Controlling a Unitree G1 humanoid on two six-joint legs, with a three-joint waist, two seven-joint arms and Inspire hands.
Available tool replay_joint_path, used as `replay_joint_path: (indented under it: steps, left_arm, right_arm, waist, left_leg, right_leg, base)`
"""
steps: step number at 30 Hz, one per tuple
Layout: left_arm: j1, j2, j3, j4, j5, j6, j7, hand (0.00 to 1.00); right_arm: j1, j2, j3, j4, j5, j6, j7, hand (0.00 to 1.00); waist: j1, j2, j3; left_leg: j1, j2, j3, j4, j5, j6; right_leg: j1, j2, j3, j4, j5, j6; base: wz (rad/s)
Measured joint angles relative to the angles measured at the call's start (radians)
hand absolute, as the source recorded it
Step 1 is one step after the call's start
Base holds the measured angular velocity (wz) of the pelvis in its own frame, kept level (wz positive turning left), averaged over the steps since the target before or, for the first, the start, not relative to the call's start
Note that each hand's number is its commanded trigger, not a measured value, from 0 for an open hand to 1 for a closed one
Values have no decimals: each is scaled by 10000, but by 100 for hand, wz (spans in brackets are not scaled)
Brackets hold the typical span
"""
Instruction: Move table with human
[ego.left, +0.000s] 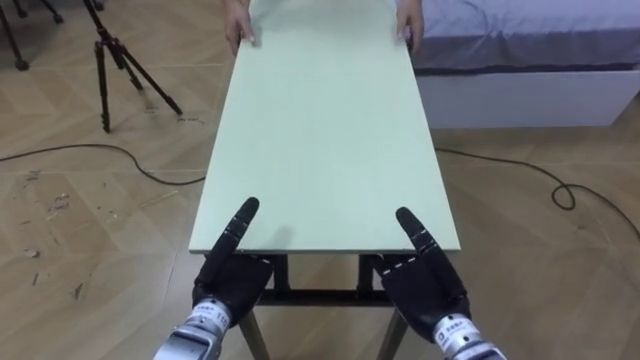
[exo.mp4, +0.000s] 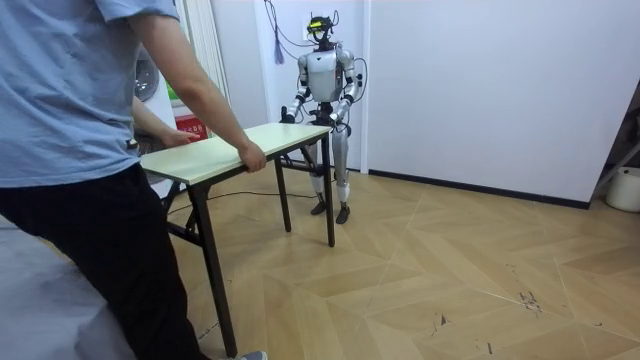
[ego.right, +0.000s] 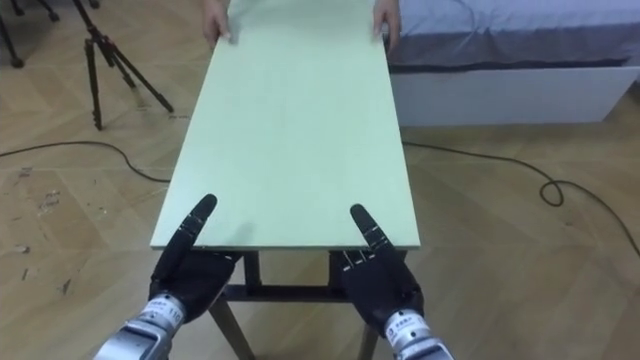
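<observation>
A long pale-green folding table (ego.left: 320, 130) with a dark frame runs away from me across the wood floor. My left hand (ego.left: 232, 275) and right hand (ego.left: 425, 285) are open at its near short edge. Each thumb is raised above the board, and the fingers are below its edge, in sight. At the far end a person grips both corners, one hand (ego.left: 238, 30) at the left and the other (ego.left: 408, 28) at the right. In the room view I stand upright at one end of the table (exo.mp4: 230, 148), and the person leans over the other end.
A black tripod (ego.left: 115, 60) stands on the floor to the table's far left. A bed with a white base (ego.left: 520, 90) lies to the far right. Dark cables (ego.left: 100, 155) cross the floor on both sides. The room view shows open floor toward its right.
</observation>
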Motion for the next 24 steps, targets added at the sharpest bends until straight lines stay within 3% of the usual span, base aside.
replay_joint_path:
  steps: [1, 2, 3, 4, 5, 9, 16, 24]
  left_arm:
    - [7, -19, 0, 0, 2, -13, 0, 0]
    - [14, -34, 0, 0, 3, -21, 0, 54]
    - [36, -66, 0, 0, 5, -36, 0, 66]
    - [70, -84, 0, 0, 5, -40, 1, 78]
    - [81, -87, 0, 0, 5, -41, 1, 100]
    - [149, -98, 0, -9, 7, -99, 2, 100]
    - [224, -343, -95, -54, 277, -103, 299, 100]
    - [378, -447, -137, -90, 825, -196, 590, 100]
  right_arm:
    - [0, 30, -38, -23, 0, -2, -1, 4]
    - [0, 47, -65, -39, 0, -2, -1, 65]
    - [0, 65, -92, -61, 7, -3, -2, 89]
    - [0, 65, -99, -67, 12, -3, -2, 100]
    - [0, 68, -104, -68, 12, -3, -2, 100]
    - [-11, 138, -120, -74, 27, -3, -5, 100]
    - [-92, 222, -176, -33, 5, -162, -1729, 100]
    - [-81, 262, -99, -35, -88, -341, -1763, 100]
  waist:
    - [-10, 45, 3]
    - [-14, 67, 4]
    - [0, 117, 4]
    - [-4, 160, -3]
    - [-35, 171, -7]
    - [-169, 228, -11]
    - [56, 289, 10]
    - [46, 224, 67]
  left_leg:
    - [-3, 0, 7, -1, 0, 0]
    - [-4, -1, 16, -5, 0, 0]
    - [-3, -2, 25, -17, 1, 1]
    - [6, -2, 33, -16, 1, 1]
    - [9, -2, 34, -15, 1, 1]
    - [6, -3, 31, -24, 1, 1]
    - [40, -29, 31, -158, 20, 22]
    - [226, -41, 59, -371, 21, 21]
  right_leg:
    - [-12, 2, 8, 1, 0, 0]
    - [-21, 4, 11, 3, 0, 0]
    - [-34, 6, 16, 6, 0, 0]
    - [-36, 8, 24, 6, 0, 0]
    - [-35, 8, 25, 6, 0, 0]
    - [-31, 8, 16, 7, 0, 0]
    - [-35, -25, 16, -22, -1, 1]
    - [18, -38, 29, -27, 0, 2]
  base:
    - [0]
    - [0]
    - [-4]
    - [-3]
    - [0]
    - [0]
    - [1]
    - [0]
